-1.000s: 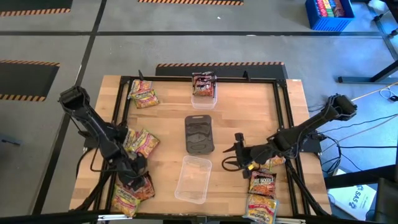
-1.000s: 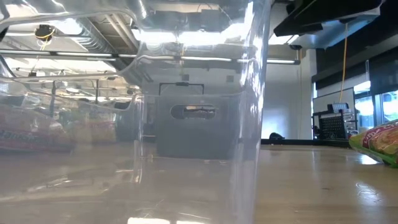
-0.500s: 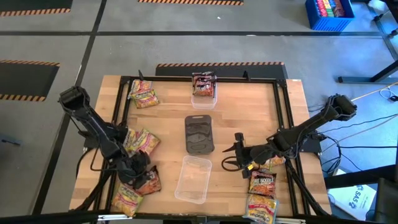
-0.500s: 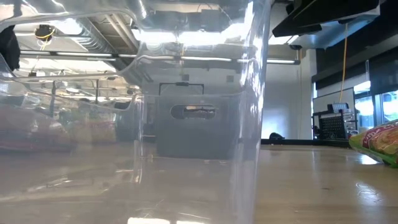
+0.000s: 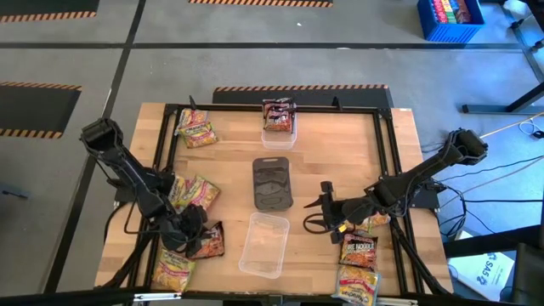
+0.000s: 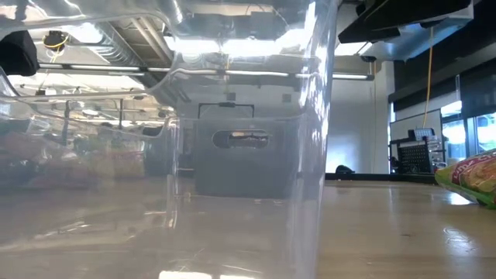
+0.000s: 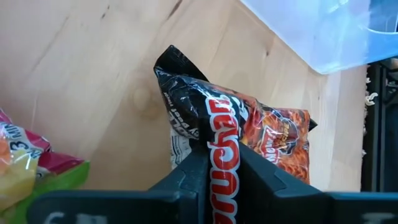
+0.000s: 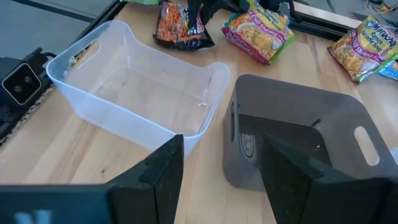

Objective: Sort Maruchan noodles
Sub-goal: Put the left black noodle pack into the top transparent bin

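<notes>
My left gripper [image 5: 191,231] is shut on a dark red-and-black Maruchan noodle packet [image 7: 239,127] at the table's near left, just left of an empty clear tray [image 5: 264,245]. More packets lie around it: green-and-orange ones [image 5: 194,192] [image 5: 172,272] on the left and one [image 5: 196,129] at the far left. A dark packet sits in the far clear tray [image 5: 279,119]. My right gripper [image 5: 327,210] hovers open right of centre, with further packets [image 5: 359,249] near it. My left gripper pinches the dark packet by its near edge [image 7: 222,146] between its two fingers [image 7: 194,177]. The packet is roughly flat, sticking out past the fingertips toward the clear tray. Whether its far end [image 7: 177,68] rests on the wood, I cannot tell.
A dark grey open bin stands at the table's centre, between the two clear trays. In the right wrist view the near tray [image 8: 134,93] and the grey bin lie just ahead of the open fingers. A black frame [image 5: 387,144] runs round the work area.
My left gripper has taken hold of the dark packet and drawn it a short way toward the table's right edge and far side, closer to the near clear tray. The packet is still roughly flat. My right arm has kept still.
</notes>
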You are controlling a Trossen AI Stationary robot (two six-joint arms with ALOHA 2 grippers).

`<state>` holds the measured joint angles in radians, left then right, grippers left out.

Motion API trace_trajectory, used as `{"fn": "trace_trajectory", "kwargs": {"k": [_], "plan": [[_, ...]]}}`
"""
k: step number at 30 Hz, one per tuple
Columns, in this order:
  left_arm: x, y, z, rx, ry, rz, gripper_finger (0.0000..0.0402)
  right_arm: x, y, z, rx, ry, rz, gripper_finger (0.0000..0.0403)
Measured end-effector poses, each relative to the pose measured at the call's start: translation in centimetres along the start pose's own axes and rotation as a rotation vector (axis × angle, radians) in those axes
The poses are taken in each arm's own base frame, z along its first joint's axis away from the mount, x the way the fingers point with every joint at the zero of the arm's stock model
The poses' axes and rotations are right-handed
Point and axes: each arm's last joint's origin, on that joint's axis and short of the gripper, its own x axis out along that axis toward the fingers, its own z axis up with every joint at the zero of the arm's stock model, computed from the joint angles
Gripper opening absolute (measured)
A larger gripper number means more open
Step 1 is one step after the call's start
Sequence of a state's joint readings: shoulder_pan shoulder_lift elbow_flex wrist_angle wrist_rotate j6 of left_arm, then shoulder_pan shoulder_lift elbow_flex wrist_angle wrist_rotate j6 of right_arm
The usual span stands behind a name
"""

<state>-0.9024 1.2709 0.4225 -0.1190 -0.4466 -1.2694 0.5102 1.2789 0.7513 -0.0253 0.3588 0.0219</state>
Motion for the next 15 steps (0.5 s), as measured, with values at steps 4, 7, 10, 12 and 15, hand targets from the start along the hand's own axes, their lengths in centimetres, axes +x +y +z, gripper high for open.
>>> {"fn": "trace_trajectory", "kwargs": {"k": [4,7,10,12,15], "plan": [[0.00,-0.03,0.04,0.020,-0.013,0.000,0.0043,0.00,0.00,0.14,0.001,-0.013,0.000,0.0182],[0.00,-0.02,0.07,0.033,-0.023,0.003,0.0030,0.00,0.00,0.16,0.002,-0.016,0.000,0.0182],[0.00,-0.06,0.10,0.045,-0.028,0.002,0.0017,0.00,0.00,0.16,0.002,-0.016,0.000,0.0182],[-0.01,-0.06,0.11,0.046,-0.030,0.002,0.0010,0.00,0.00,0.16,0.002,-0.016,0.000,0.0182],[-0.02,-0.09,0.12,0.048,-0.033,0.002,0.0006,0.00,0.00,0.16,0.002,-0.016,0.001,0.0182]]}}
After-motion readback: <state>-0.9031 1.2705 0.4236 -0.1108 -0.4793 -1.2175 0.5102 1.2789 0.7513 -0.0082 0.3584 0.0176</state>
